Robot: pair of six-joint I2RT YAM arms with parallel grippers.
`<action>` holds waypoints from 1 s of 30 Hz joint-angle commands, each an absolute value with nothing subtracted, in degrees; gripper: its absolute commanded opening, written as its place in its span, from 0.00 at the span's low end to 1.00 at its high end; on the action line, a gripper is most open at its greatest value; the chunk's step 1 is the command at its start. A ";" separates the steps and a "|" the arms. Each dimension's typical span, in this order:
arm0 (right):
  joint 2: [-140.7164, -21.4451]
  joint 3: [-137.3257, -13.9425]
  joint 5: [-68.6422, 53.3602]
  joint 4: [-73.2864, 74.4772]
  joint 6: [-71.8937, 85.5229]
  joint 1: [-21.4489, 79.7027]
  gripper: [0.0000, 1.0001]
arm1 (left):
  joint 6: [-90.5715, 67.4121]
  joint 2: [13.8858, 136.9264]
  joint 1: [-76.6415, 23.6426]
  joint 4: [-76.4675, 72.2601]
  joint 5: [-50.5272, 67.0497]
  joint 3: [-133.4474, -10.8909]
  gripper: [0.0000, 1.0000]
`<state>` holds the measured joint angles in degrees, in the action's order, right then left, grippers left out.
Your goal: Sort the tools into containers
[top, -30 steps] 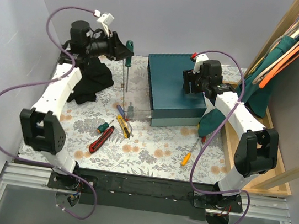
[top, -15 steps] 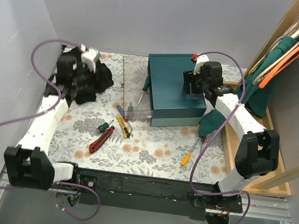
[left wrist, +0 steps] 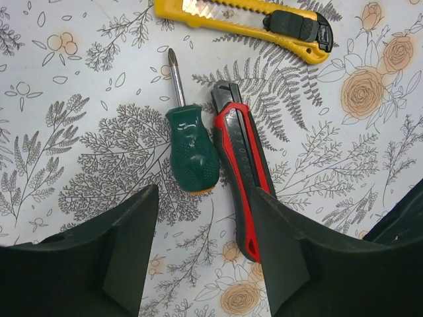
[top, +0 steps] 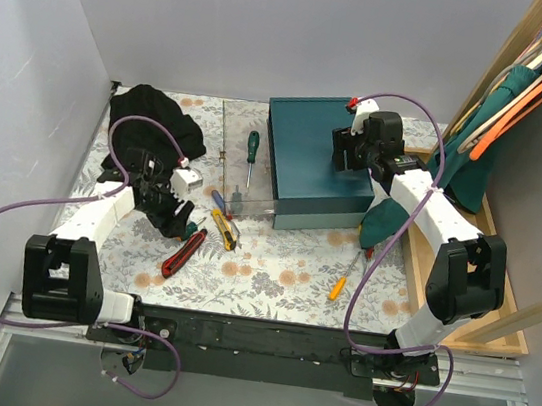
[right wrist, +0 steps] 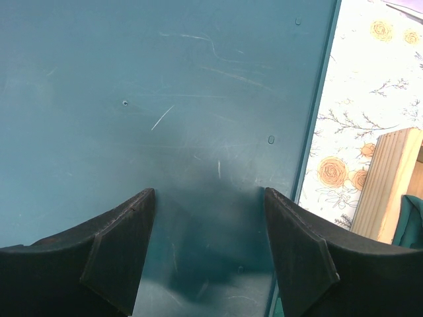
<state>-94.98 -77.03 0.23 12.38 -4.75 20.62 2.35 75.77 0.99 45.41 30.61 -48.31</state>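
My left gripper [top: 175, 214] is open and empty, low over the floral mat. In the left wrist view [left wrist: 205, 254] a stubby green screwdriver [left wrist: 192, 155] and a red utility knife [left wrist: 241, 165] lie side by side just ahead of its fingers. The red knife also shows in the top view [top: 183, 252]. A yellow knife [top: 224, 229] and a blue screwdriver [top: 218, 199] lie beside them. A long green screwdriver [top: 252, 147] lies in the clear tray [top: 228, 162]. My right gripper [top: 351, 156] is open and empty over the dark teal box [top: 303, 152], whose lid fills the right wrist view [right wrist: 165, 99].
An orange-handled screwdriver [top: 343, 277] lies near the right arm. A black cloth [top: 156, 121] is heaped at the back left. A wooden frame [top: 446, 288] and a rack of hangers [top: 529, 88] border the right side. A wooden block [right wrist: 386, 178] shows beside the box.
My left arm let go of the long green screwdriver, which now lies in the clear tray, then swung back and down over the stubby screwdriver and red knife. The right arm has not moved.
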 commanded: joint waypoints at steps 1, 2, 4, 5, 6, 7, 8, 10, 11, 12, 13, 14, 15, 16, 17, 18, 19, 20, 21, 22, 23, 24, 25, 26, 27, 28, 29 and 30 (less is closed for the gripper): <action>-95.89 -74.88 2.20 18.90 -6.59 20.13 0.75 | 3.62 77.25 -1.93 42.55 32.08 -47.90 0.57; -95.80 -74.88 2.37 18.81 -6.59 20.21 0.74 | 2.91 77.69 -2.37 41.50 30.69 -47.20 0.57; -95.71 -74.88 2.46 18.81 -6.59 20.21 0.75 | 1.16 79.27 -3.60 38.42 28.66 -46.50 0.57; -95.80 -74.88 2.55 18.81 -6.68 20.21 0.75 | 0.62 79.89 -3.69 37.28 26.83 -46.06 0.57; -95.63 -74.88 2.55 18.90 -6.77 20.21 0.75 | 0.44 80.59 -3.78 36.48 26.11 -46.14 0.56; -95.45 -74.80 2.81 18.90 -6.77 20.13 0.74 | 0.44 81.29 -3.78 36.39 25.49 -46.23 0.55; -95.36 -74.71 2.90 18.81 -6.94 20.21 0.74 | 0.44 82.52 -3.78 36.30 24.88 -46.32 0.54; -95.10 -74.27 2.99 18.72 -6.94 20.21 0.75 | 0.44 82.97 -3.78 35.51 22.51 -46.06 0.48; -94.92 -74.09 3.08 18.72 -7.03 20.21 0.75 | 0.35 82.79 -3.69 35.25 21.72 -45.79 0.44; -94.83 -73.74 3.08 18.63 -7.03 20.21 0.75 | -1.21 82.62 -3.78 34.81 20.75 -45.44 0.42; -94.57 -73.57 2.99 18.55 -7.03 20.13 0.75 | -1.14 82.36 -3.69 34.80 20.48 -45.18 0.40; -94.48 -73.48 3.08 18.54 -7.03 20.21 0.75 | -0.97 82.27 -3.69 34.80 20.22 -44.74 0.37; -94.48 -73.30 2.99 18.46 -7.03 20.13 0.75 | -0.88 82.00 -3.69 35.15 19.95 -44.56 0.35; -94.40 -73.13 3.08 18.37 -7.03 20.21 0.75 | -0.79 82.09 -3.69 35.33 19.43 -44.21 0.32; -94.48 -73.04 3.08 18.37 -7.03 20.13 0.74 | -0.88 82.18 -3.60 35.51 19.25 -44.12 0.22; -94.40 -73.12 3.08 18.37 -7.03 20.13 0.75 | -1.57 82.26 -3.52 36.12 19.07 -44.30 0.17; -94.48 -73.21 3.08 18.37 -6.94 20.13 0.75 | -2.28 82.18 -3.43 36.21 19.16 -45.52 0.11; -94.57 -73.30 3.08 18.46 -7.03 20.13 0.75 | -3.50 81.92 -3.08 36.12 19.60 -46.66 0.03; -94.57 -73.39 2.99 18.46 -7.03 20.21 0.75 | -4.82 80.61 -1.68 35.69 19.95 -47.89 0.00; -94.66 -73.56 3.08 18.37 -7.03 20.21 0.75 | -7.71 79.99 -0.89 35.34 20.82 -51.03 0.00; -94.66 -73.56 2.99 18.37 -7.03 20.21 0.75 | -9.82 79.37 -0.18 34.55 20.83 -52.54 0.00; -94.75 -73.56 3.08 18.37 -7.03 20.13 0.75 | -12.45 78.67 2.26 31.32 20.66 -53.95 0.00; -94.83 -73.48 2.90 18.37 -7.03 20.13 0.74 | -18.75 77.88 2.98 29.81 20.48 -55.88 0.00; -94.92 -73.48 2.81 18.37 -7.03 20.21 0.75 | -21.85 77.70 3.34 26.31 19.78 -59.29 0.00; -95.10 -73.56 2.73 18.37 -7.03 20.13 0.75 | -25.63 77.61 3.25 24.63 19.25 -61.68 0.00; -95.18 -73.65 2.55 18.37 -7.03 20.21 0.75 | -28.71 77.69 3.34 23.13 19.77 -63.70 0.00; -95.36 -73.83 2.55 18.28 -6.94 20.13 0.75 | -34.22 77.78 3.34 20.07 24.39 -67.81 0.00; -95.54 -73.92 2.55 18.28 -6.94 20.21 0.75 | -36.54 78.04 3.17 18.21 27.83 -69.24 0.00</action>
<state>-93.93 -75.55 0.75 11.44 -4.91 20.62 -20.25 82.19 3.33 30.89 20.14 -59.70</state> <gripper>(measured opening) 0.744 0.381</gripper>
